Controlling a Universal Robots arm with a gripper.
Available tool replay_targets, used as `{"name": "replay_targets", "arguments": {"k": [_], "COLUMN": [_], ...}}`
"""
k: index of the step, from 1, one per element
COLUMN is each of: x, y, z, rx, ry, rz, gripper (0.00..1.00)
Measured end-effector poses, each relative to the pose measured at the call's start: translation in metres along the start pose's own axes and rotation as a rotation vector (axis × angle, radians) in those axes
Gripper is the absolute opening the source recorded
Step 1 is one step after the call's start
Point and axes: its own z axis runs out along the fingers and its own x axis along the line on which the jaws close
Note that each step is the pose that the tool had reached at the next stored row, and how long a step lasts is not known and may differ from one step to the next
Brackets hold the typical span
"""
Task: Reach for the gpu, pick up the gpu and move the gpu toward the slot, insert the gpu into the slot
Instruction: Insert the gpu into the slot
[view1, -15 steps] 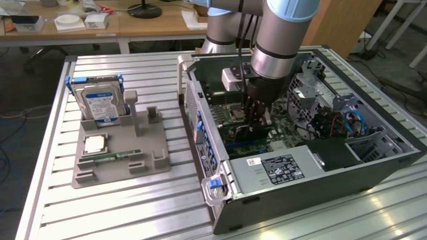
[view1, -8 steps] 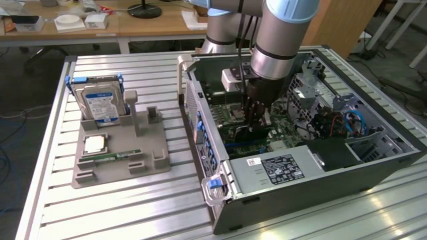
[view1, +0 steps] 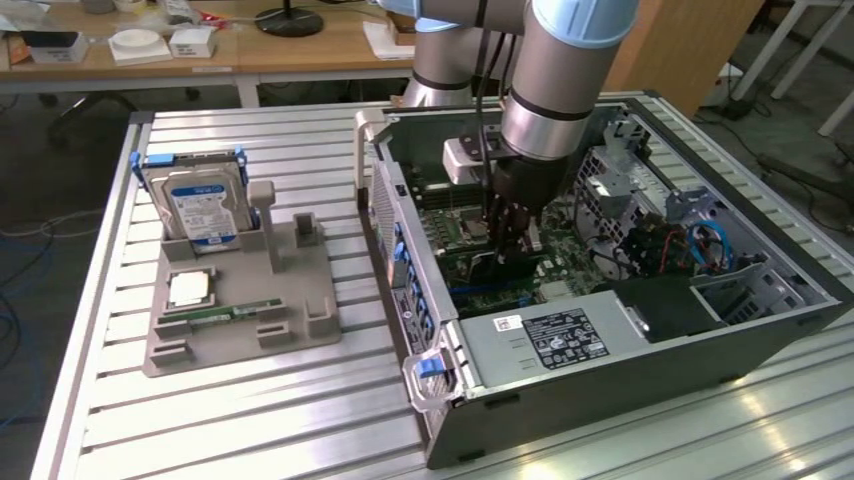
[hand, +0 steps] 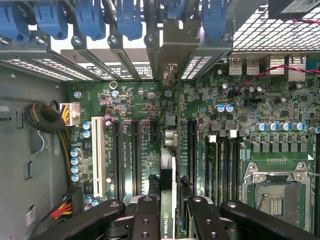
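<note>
Exterior view: we see the robot arm reaching straight down into an open computer case (view1: 694, 330) on a slatted metal table (view1: 267, 420). The gripper (view1: 511, 255) hangs low over the green motherboard (view1: 567, 265). At nine o'clock from the case, a grey tray (view1: 300, 290) holds a hard drive (view1: 198, 205). In the wrist view, we see the gripper's (hand: 169, 210) black fingers (hand: 145, 217) clamped on the gpu (hand: 167, 187), held edge-on with its metal bracket (hand: 172, 55) at the case's rear wall. The card sits between two long black connectors, over the slot (hand: 170, 137) on the motherboard (hand: 260, 110); we cannot tell whether it is seated.
</note>
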Motion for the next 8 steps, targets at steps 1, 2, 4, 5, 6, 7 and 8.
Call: {"name": "replay_targets", "arguments": {"k": [1, 2, 4, 5, 6, 7, 8], "x": [0.0000, -0.0001, -0.0005, -0.0008, -0.0008, -0.0008, -0.0008], "y": [0.0000, 0.0000, 0.0001, 0.0001, 0.0001, 0.0001, 0.0002], "z": [0.0000, 0.0000, 0.0000, 0.0000, 0.0000, 0.0000, 0.0000], "rx": [0.0000, 0.0000, 0.0000, 0.0000, 0.0000, 0.0000, 0.0000], "ry": [0.0000, -0.0001, -0.0002, -0.0004, -0.0003, -0.0002, -0.0001], "rz": [0.000, 0.000, 0.000, 0.000, 0.000, 0.000, 0.000], "gripper": [0.26, 0.26, 0.26, 0.26, 0.26, 0.26, 0.26]}}
